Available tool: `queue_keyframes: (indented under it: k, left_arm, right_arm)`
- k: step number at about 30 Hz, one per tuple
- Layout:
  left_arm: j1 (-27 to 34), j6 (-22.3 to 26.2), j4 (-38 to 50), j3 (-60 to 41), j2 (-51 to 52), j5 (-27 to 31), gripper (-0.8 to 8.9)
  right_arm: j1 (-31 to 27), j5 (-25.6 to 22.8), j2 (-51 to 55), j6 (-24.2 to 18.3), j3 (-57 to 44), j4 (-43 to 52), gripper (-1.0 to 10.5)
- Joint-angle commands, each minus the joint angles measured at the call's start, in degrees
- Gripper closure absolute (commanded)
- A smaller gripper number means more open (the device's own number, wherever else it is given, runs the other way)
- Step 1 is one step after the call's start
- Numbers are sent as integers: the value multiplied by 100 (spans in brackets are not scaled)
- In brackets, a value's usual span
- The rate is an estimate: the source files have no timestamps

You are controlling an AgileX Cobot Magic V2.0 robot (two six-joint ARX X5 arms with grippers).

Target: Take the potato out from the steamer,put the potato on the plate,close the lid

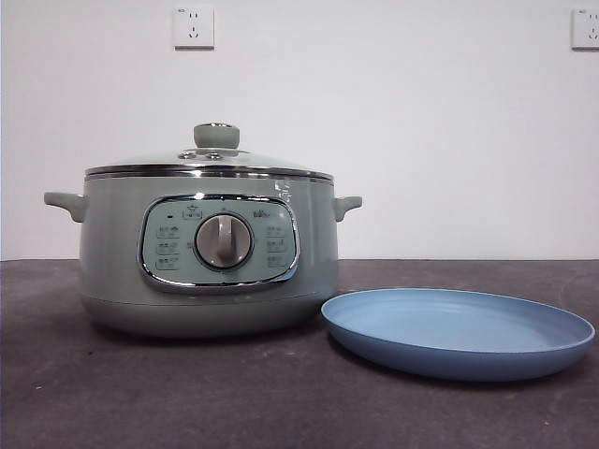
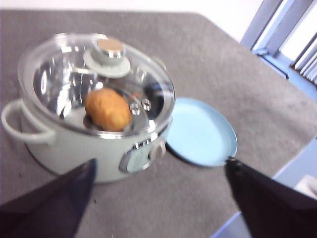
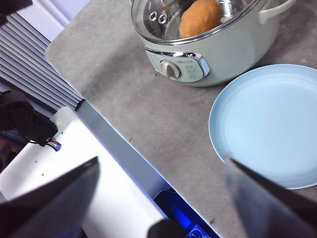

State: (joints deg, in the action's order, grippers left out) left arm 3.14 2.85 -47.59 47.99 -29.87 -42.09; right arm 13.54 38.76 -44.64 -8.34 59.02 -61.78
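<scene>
Both arms hover with jaws spread wide and empty, plate (image 3: 270,124) bare on the counter (image 1: 187,393) just beyond the right jaws, touching the pot (image 1: 206,253), potato (image 2: 108,109) inside under the shut lid (image 2: 96,79).

Steamer (image 1: 112,262) pale sage-green, chrome-framed panel; plate (image 1: 524,351) light blue; potato (image 2: 108,109) golden-brown; table (image 1: 187,393) dark grey.

A lab-like room: grey table (image 1: 281,412), bare white wall (image 1: 421,140) (two sockets).
</scene>
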Motion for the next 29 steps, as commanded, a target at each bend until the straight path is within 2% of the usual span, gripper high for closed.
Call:
queue_keyframes:
  k: [1,10,20,29]
  left_arm:
    - [-20,-184,212,57,-131,26,149]
    - [-238,-144,651,938,-1335,378,149]
    - [-1405,-90,1338,2028,-3204,1405,149]
    - [-2260,63,1993,2514,-4732,2371,149]
  right_arm:
    - [9,-7,2,37,17,2,285]
    - [9,-9,0,39,17,2,285]
    - [9,-9,0,39,17,4,285]
    - [9,-9,0,39,17,2,285]
